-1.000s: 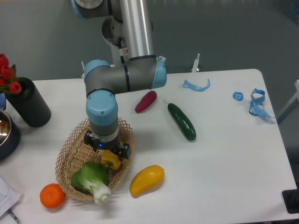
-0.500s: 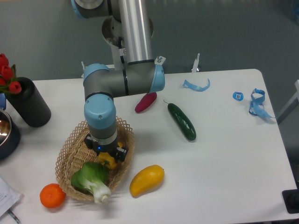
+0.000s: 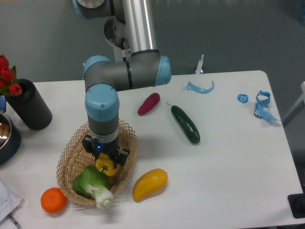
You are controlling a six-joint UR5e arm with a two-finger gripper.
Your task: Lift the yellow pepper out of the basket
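Observation:
The yellow pepper (image 3: pixel 105 165) is in the wicker basket (image 3: pixel 71 153) at the front left of the table, just beyond a green leafy vegetable (image 3: pixel 92 182). My gripper (image 3: pixel 106 153) points straight down over the pepper, whose upper part is hidden under the wrist. A dark finger (image 3: pixel 87 142) shows to the left of the pepper and another to its right, both pressed against the pepper, so the gripper is closed on it.
A yellow-orange mango (image 3: pixel 149 184) lies right of the basket and an orange (image 3: pixel 53 200) at its front left. Farther back are a cucumber (image 3: pixel 186 124), a purple vegetable (image 3: pixel 148 103), blue tape scraps (image 3: pixel 200 88), and a black vase with red tulips (image 3: pixel 29 110).
The gripper has shifted slightly left and up, still over the pepper, which is now more covered by it. The pepper has been lifted slightly in its grip, and the basket has stayed in place.

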